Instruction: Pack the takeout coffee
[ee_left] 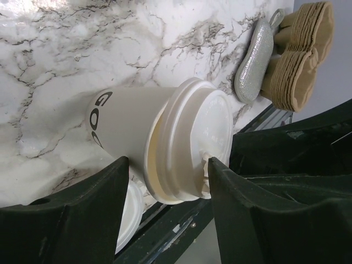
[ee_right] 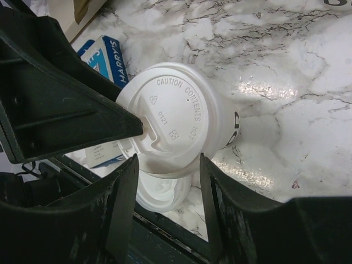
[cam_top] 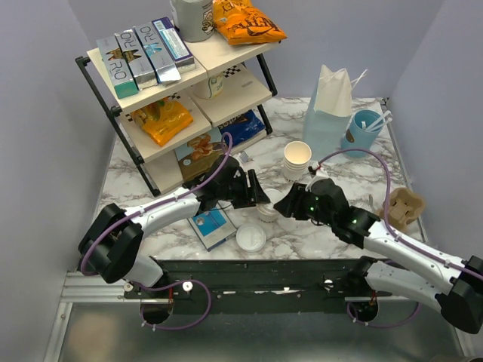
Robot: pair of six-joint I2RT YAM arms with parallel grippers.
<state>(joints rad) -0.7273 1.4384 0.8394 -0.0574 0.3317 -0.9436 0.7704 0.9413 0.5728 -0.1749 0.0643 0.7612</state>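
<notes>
Near the front edge of the table (cam_top: 302,234) lies a loose flat lid (cam_top: 250,237). Just behind it stands the takeout coffee (ee_left: 137,126), hemmed in by both arms. The left end effector (ee_left: 168,165) straddles it, one fingertip (ee_left: 217,170) touching the sip lid (ee_left: 198,132); whether it pinches cannot be told. The right end effector (ee_right: 168,170) hangs spread above the lid, gripping nothing. The paper wall likely dents and the lid may pop off, so a gentle hold on the body below the rim seems safest. Farther back stand the stacked cups (cam_top: 297,160) and a blue bag (cam_top: 330,121).
</notes>
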